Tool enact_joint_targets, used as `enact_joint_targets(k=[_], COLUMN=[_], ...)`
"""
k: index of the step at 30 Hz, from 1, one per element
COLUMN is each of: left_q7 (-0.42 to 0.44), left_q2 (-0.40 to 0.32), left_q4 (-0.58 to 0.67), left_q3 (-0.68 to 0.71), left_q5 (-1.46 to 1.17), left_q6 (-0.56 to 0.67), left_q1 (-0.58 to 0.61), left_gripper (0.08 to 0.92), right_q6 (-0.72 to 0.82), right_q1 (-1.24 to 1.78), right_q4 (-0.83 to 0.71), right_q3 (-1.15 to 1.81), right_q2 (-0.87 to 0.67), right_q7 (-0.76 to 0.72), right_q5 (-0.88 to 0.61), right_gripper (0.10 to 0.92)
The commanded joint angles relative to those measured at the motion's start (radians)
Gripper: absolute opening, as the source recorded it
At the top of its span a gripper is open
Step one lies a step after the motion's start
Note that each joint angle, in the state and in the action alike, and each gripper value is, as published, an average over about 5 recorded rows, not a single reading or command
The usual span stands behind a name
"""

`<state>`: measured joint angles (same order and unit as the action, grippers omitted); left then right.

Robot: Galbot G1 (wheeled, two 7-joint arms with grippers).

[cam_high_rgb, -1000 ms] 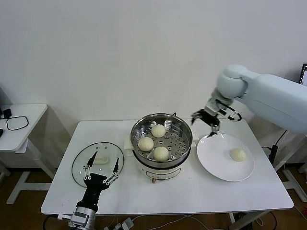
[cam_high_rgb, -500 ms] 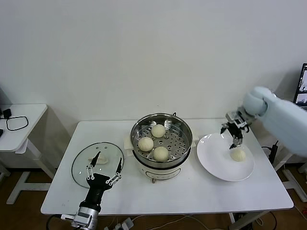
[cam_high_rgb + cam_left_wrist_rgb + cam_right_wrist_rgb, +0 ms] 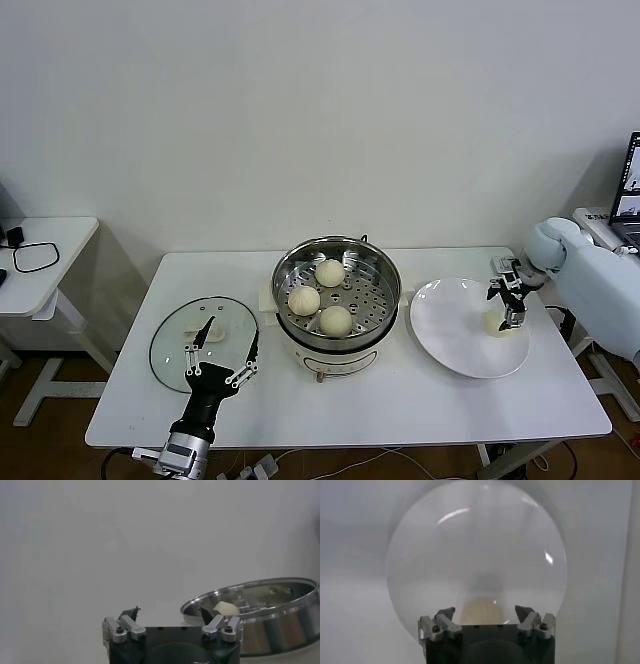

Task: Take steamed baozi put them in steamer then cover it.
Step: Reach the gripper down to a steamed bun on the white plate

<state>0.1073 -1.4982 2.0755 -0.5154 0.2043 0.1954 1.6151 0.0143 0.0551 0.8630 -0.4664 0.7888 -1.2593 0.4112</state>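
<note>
Three baozi lie on the perforated floor of the steel steamer at the table's middle. The last baozi sits on the white plate at the right. My right gripper is open and hangs right over that bun, which shows between its fingers in the right wrist view. My left gripper is open and empty at the near edge of the glass lid; in its wrist view the steamer with a bun in it lies ahead to the right.
A small side table with a black cable stands at the far left. A laptop shows at the right edge. The white table's front is bare.
My right gripper has swung from beside the steamer, across the plate, and come down over the last bun. My left gripper has crept slightly toward the steamer.
</note>
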Motion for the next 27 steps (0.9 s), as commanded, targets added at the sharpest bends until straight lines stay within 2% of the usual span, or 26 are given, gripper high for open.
enact_joint_targets(k=[1, 27], left_q7=[0.000, 0.001], left_q2=[-0.001, -0.001], left_q4=[-0.003, -0.018], left_q3=[0.002, -0.005], left_q5=[0.004, 0.004], left_q6=[0.002, 0.005], left_q1=[-0.001, -0.008], left_gripper=[0.823, 0.823], right_q6=[-0.018, -0.057], right_q1=[0.062, 0.057], right_q4=[-0.105, -0.177], right_q3=[0.114, 0.140], right_q2=[0.040, 0.100], right_q7=[0.037, 0.063], right_q5=[0.094, 0.150], right_gripper=[0.823, 0.823])
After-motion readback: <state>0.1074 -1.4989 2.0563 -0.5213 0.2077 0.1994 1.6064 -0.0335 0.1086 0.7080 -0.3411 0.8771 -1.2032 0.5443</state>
